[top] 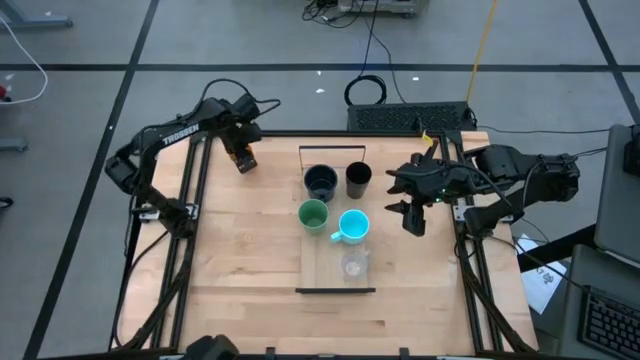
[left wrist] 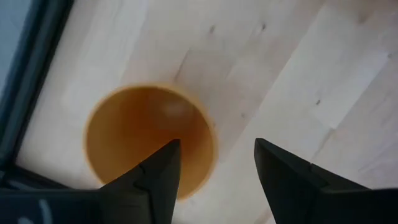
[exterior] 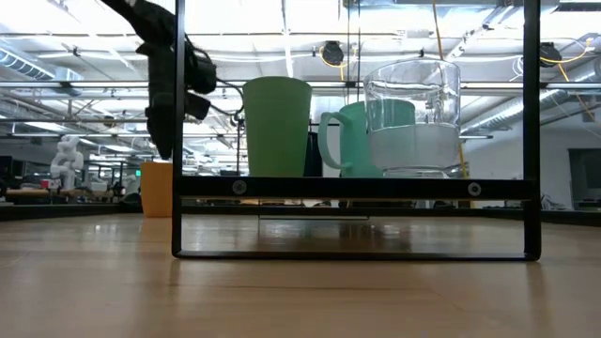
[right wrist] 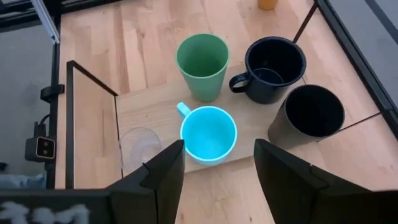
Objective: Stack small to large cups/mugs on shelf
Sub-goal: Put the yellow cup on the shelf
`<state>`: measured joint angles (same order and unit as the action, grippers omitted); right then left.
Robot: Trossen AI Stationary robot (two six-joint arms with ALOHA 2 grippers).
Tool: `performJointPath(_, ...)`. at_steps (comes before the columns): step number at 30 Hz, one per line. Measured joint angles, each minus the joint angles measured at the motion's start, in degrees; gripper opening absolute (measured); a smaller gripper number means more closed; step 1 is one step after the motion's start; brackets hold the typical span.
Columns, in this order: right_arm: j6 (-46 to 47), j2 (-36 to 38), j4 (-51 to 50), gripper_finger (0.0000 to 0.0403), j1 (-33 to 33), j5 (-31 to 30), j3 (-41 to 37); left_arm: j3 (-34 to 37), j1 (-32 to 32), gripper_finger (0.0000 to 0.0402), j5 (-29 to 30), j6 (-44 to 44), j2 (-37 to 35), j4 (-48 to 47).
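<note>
The orange cup (left wrist: 149, 140) stands upright on the tabletop near the far left corner, off the shelf (top: 335, 275). My left gripper (left wrist: 217, 149) is open just above it, pointing down, with one finger over the cup's mouth and the other outside the rim; the low view shows the fingers (exterior: 161, 141) ending slightly above the cup (exterior: 157, 188). On the shelf stand the green cup (right wrist: 202, 57), dark mug (right wrist: 273, 68), tall black cup (right wrist: 311, 112), bright blue mug (right wrist: 208, 132) and small clear cup (right wrist: 140, 146). My right gripper (top: 413, 222) is open and hovers right of the shelf.
Dark upright frames (exterior: 177, 131) rise at the shelf's short ends. Metal rails (top: 190, 230) run along the table's left and right sides. Bare tabletop (top: 245, 260) lies between the shelf and the left rail. A keyboard (top: 405, 117) sits beyond the far edge.
</note>
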<state>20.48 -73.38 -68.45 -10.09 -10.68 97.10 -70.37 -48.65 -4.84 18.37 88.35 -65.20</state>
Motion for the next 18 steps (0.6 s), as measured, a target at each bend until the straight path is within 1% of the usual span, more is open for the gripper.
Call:
performJointPath(4,1.19,0.00,0.07,0.0185,0.00,0.00,0.00,-0.02,-0.63,0.0202,-0.14,0.51,2.08,-0.14)
performJointPath(7,1.36,0.00,0.07,0.0185,0.00,0.00,0.00,-0.02,-0.56,0.0201,-0.08,1.11,2.39,1.22)
performJointPath(9,1.36,0.00,0.07,0.0185,0.00,0.00,0.00,-0.02,-0.60,0.0193,0.11,1.08,2.41,1.69)
performJointPath(13,1.34,0.00,0.40,0.0185,0.00,0.00,0.00,-0.02,-0.93,0.0154,0.75,1.21,2.41,2.30)
performJointPath(18,1.34,0.00,0.99,0.0185,0.00,0.00,0.00,1.10,-2.17,0.0096,-1.46,1.01,2.41,2.33)
